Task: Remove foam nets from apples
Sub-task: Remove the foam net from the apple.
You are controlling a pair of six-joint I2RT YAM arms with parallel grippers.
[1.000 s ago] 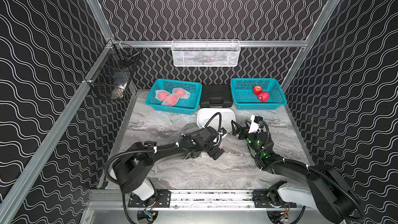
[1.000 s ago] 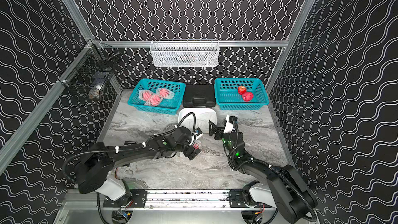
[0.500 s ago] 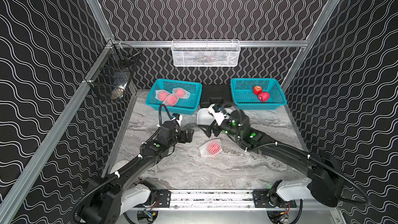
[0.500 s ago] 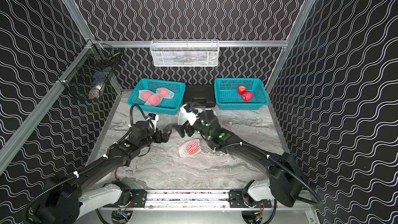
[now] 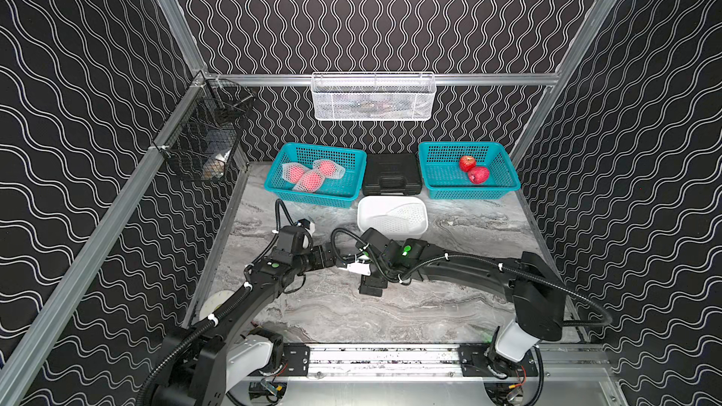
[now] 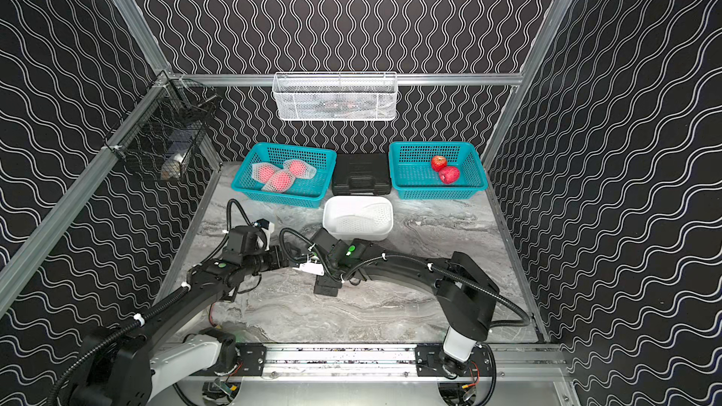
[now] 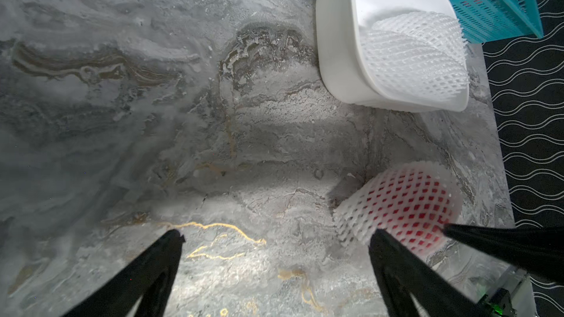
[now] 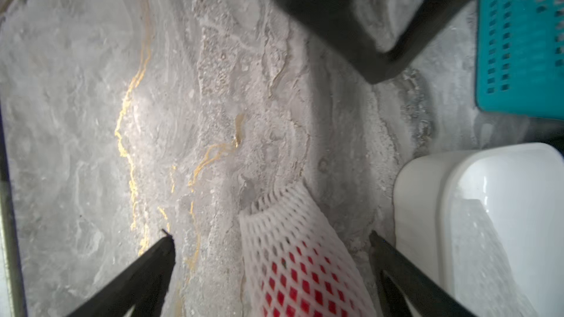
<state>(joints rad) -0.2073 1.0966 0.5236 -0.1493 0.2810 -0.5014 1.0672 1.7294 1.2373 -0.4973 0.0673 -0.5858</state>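
A red apple in a white foam net (image 8: 305, 263) lies on the marble table. It sits between the spread fingers of my right gripper (image 8: 271, 237), which is open, and neither finger touches it. My left gripper (image 7: 277, 234) is open and empty, and the same netted apple (image 7: 399, 205) rests just outside one of its fingers. In both top views the two wrists meet over mid-table and hide this apple. Three netted apples (image 5: 312, 177) lie in the left teal basket (image 5: 308, 199). Two bare apples (image 5: 474, 169) lie in the right teal basket (image 5: 441, 181).
A white tub (image 5: 367, 220) behind the wrists holds an empty foam net (image 5: 402, 216). A black case (image 5: 392, 177) stands between the baskets. A white wire basket (image 5: 373, 97) hangs on the back wall, and a black one (image 5: 203, 142) on the left wall.
My right arm has closed in on the netted apple lying mid-table, and my left arm has drawn back to the left from over it. The right wrist now covers it in the top views. Both grippers have stayed open.
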